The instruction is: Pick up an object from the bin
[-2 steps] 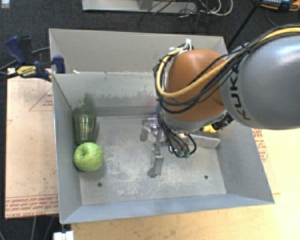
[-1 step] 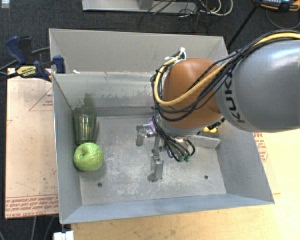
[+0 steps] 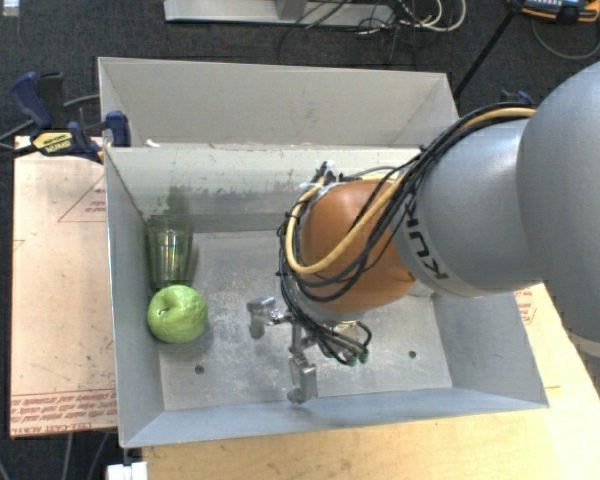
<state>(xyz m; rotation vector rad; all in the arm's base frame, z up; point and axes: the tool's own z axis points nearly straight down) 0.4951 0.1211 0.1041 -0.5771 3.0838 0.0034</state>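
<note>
Claw (image 3: 280,348) gapes wide, well apart from 1 green apple (image 3: 177,314) and 1 green tumbler (image 3: 170,253).

Grey arm (image 3: 540,198), orange cover (image 3: 355,248) (looped cables (image 3: 298,253))

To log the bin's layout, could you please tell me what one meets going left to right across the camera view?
Round green apple → two-finger metal gripper → orange wrist cover. The clear glass tumbler stands directly behind the apple, so it is left out.
</note>
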